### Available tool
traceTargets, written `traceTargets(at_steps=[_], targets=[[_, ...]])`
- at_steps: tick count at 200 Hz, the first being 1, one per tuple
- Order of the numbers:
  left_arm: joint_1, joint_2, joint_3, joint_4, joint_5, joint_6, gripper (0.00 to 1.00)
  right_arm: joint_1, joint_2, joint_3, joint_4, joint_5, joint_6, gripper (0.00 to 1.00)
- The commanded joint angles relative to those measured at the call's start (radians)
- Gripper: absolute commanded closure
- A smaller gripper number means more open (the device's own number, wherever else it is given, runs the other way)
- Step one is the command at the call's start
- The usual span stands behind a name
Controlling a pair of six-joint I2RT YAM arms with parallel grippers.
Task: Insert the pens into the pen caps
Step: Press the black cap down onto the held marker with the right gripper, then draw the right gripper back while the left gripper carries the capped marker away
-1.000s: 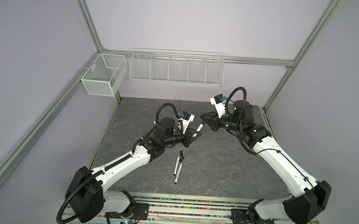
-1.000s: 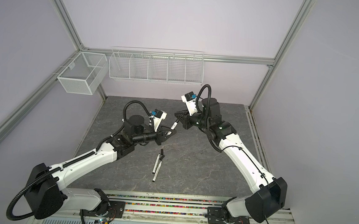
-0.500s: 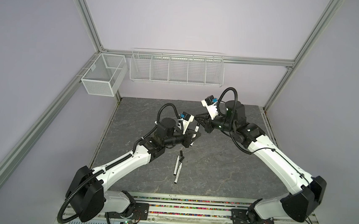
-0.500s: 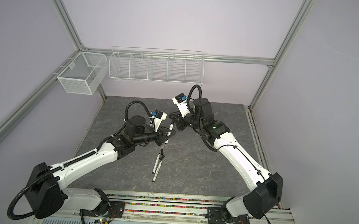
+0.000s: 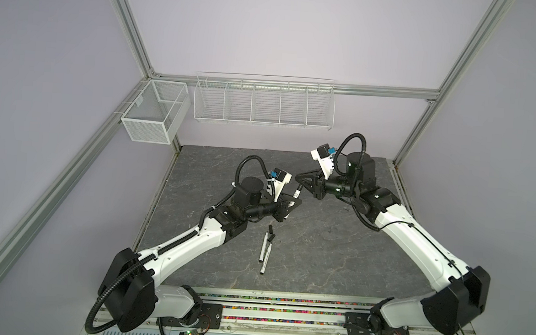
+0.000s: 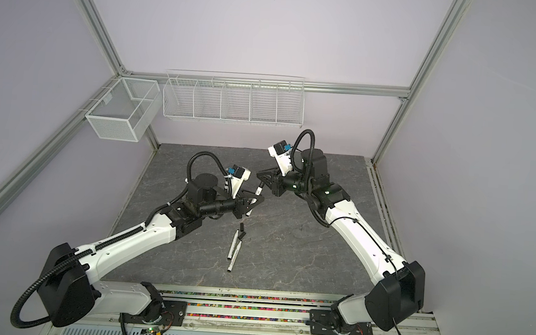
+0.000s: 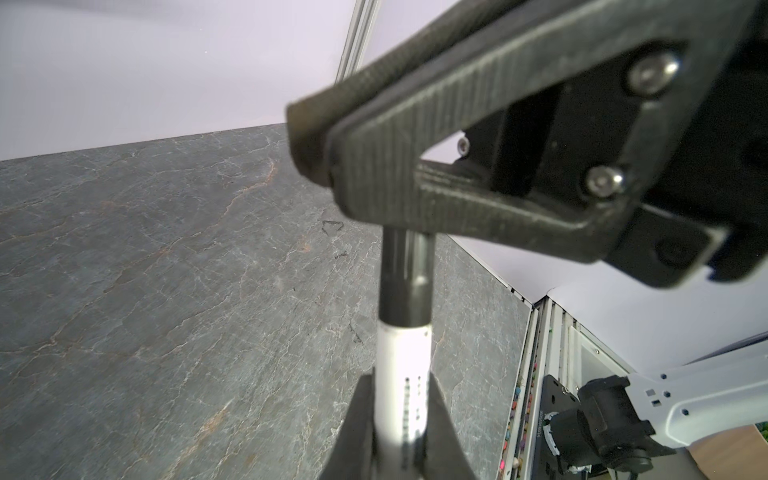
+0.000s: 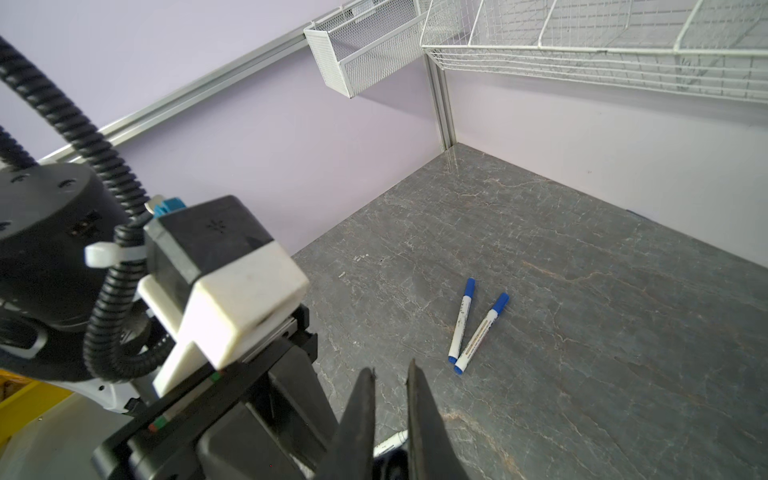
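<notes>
My left gripper (image 5: 290, 204) (image 7: 401, 378) is shut on the white barrel of a pen (image 7: 403, 370) (image 5: 296, 195) that slants up over the table. A black pen cap (image 7: 405, 282) sits on the pen's far end and runs in between the fingers of my right gripper (image 5: 304, 181) (image 8: 390, 370), which is shut on it. Two more white pens (image 5: 264, 249) (image 6: 235, 255) lie side by side on the table in front of the left gripper, with two short black pen caps (image 5: 270, 229) (image 6: 242, 235) at their far ends. In the right wrist view two blue-capped pens (image 8: 461, 320) (image 8: 482, 332) lie together.
The grey stone-patterned table (image 5: 318, 260) is walled by a metal frame. A white mesh box (image 5: 153, 113) hangs at the back left and a long wire basket (image 5: 263, 104) on the back wall. A rail (image 5: 281, 310) runs along the front edge.
The right gripper pushed in toward the left gripper along the pen, then drew back a little. The left gripper stayed in place with the pen.
</notes>
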Motion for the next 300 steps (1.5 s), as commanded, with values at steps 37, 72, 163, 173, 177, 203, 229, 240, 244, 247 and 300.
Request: traceTargets(at_steps=[37,72,163,173,177,203,229,240,244,247,300], targets=[[0.066,-0.036,0.007,0.4,-0.286,-0.107,1.0,0.062,0.024,-0.073,-0.416,-0.239,-0.021,0.91],[0.065,-0.028,0.001,0.417,-0.305,-0.118,1.0,0.11,0.041,-0.032,-0.494,-0.175,-0.09,0.91],[0.064,-0.031,0.019,0.369,-0.316,-0.112,1.0,0.154,0.026,-0.025,-0.514,-0.069,-0.134,0.92],[0.063,-0.033,0.019,0.361,-0.318,-0.114,1.0,0.147,0.022,-0.024,-0.504,-0.073,-0.129,0.92],[0.063,-0.033,0.018,0.358,-0.318,-0.116,1.0,0.143,0.02,-0.025,-0.501,-0.077,-0.127,0.91],[0.063,-0.026,0.002,0.345,-0.322,-0.152,1.0,0.115,-0.01,-0.024,-0.424,-0.071,-0.061,0.66],[0.065,0.002,-0.036,0.353,-0.339,-0.243,1.0,0.075,-0.072,-0.013,-0.314,-0.044,0.016,0.4],[0.066,0.014,-0.058,0.361,-0.358,-0.284,1.0,0.05,-0.107,-0.032,-0.253,-0.02,0.063,0.38],[0.067,0.019,-0.065,0.366,-0.367,-0.295,1.0,0.041,-0.118,-0.039,-0.229,-0.014,0.077,0.38],[0.067,0.02,-0.071,0.368,-0.373,-0.301,1.0,0.033,-0.127,-0.044,-0.218,-0.01,0.085,0.37],[0.152,0.036,-0.134,0.158,-0.536,-0.46,1.0,-0.011,-0.137,-0.064,-0.279,0.038,0.083,0.37]])
